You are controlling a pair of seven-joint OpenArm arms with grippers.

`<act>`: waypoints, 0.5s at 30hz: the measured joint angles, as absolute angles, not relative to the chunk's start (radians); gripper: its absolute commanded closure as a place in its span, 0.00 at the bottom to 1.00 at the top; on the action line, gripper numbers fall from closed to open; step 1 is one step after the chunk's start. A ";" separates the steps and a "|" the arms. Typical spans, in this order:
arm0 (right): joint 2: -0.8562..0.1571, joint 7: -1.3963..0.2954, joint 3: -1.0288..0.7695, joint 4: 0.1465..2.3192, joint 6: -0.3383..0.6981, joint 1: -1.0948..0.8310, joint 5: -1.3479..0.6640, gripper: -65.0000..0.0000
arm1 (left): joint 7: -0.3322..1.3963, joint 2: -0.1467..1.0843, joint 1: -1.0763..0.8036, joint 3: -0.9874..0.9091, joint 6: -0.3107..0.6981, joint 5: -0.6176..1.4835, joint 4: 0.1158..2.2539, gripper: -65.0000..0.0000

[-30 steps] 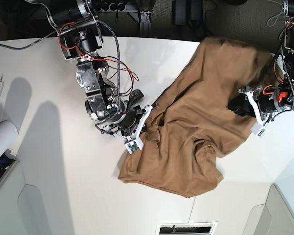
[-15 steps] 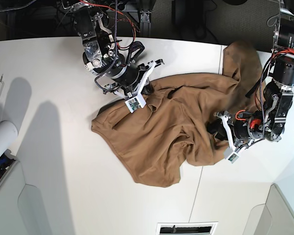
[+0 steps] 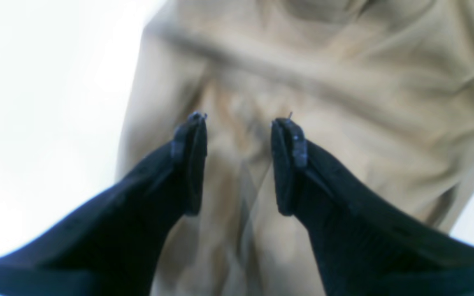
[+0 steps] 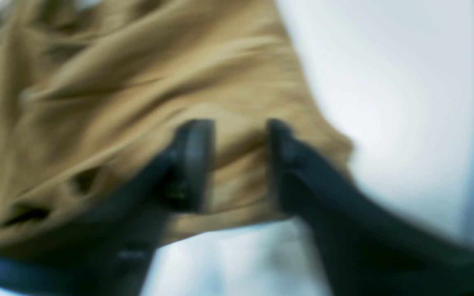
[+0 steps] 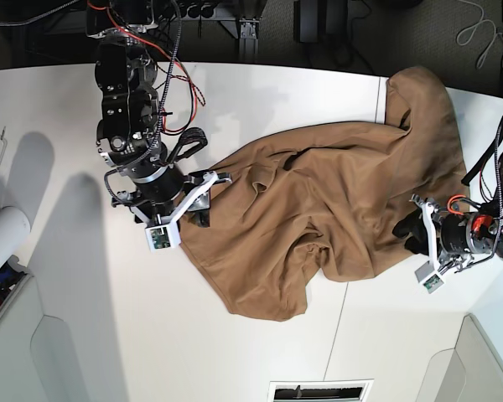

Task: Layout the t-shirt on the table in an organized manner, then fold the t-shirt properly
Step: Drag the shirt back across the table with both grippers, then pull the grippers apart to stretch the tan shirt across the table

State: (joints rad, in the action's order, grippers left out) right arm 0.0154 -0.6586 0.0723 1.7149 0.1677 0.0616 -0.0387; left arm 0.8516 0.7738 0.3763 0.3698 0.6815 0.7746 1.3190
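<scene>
We've dragged the t-shirt [image 5: 318, 209] leftward across the tabletop [image 5: 67, 293], still rumpled mid-frame, and both the left end effector [image 5: 415, 234] and right end effector [image 5: 203, 201] now gape open, cloth released.

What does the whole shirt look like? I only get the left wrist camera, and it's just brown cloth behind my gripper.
Observer: In the base view the t-shirt lies crumpled and spread wide on the table, with one corner bunched up at the far side.
Operator: Where's the other arm?
Observer: The right gripper is at the shirt's opposite edge. Its fingers are apart, and cloth shows through the gap.
Operator: Is anything else around?
Observer: A white roll sits at the base view's left edge, well away from the shirt.
</scene>
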 measured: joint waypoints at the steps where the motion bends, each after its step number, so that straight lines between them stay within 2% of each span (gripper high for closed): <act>1: 0.016 -0.659 0.059 1.715 0.167 0.061 -0.040 0.37 | 0.851 0.787 0.360 0.370 0.682 0.775 1.319 0.56; 7: 0.017 -0.606 0.031 1.687 0.168 0.064 -0.045 0.37 | 0.848 0.806 0.285 0.370 0.681 0.778 1.317 0.56; 11: 0.016 -0.606 0.030 1.595 0.171 0.099 -0.045 0.37 | 0.846 0.808 0.212 0.363 0.681 0.765 1.317 0.56; 15: 0.017 -0.597 0.035 1.455 0.234 0.197 -0.057 0.37 | 0.830 0.812 0.149 0.318 0.681 0.769 1.318 0.56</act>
State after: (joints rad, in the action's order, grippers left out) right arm 0.0166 -0.5968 0.0345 1.4548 0.2344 0.1970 -0.0570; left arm 0.8303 0.8116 0.1493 0.3180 0.6811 0.7692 1.3178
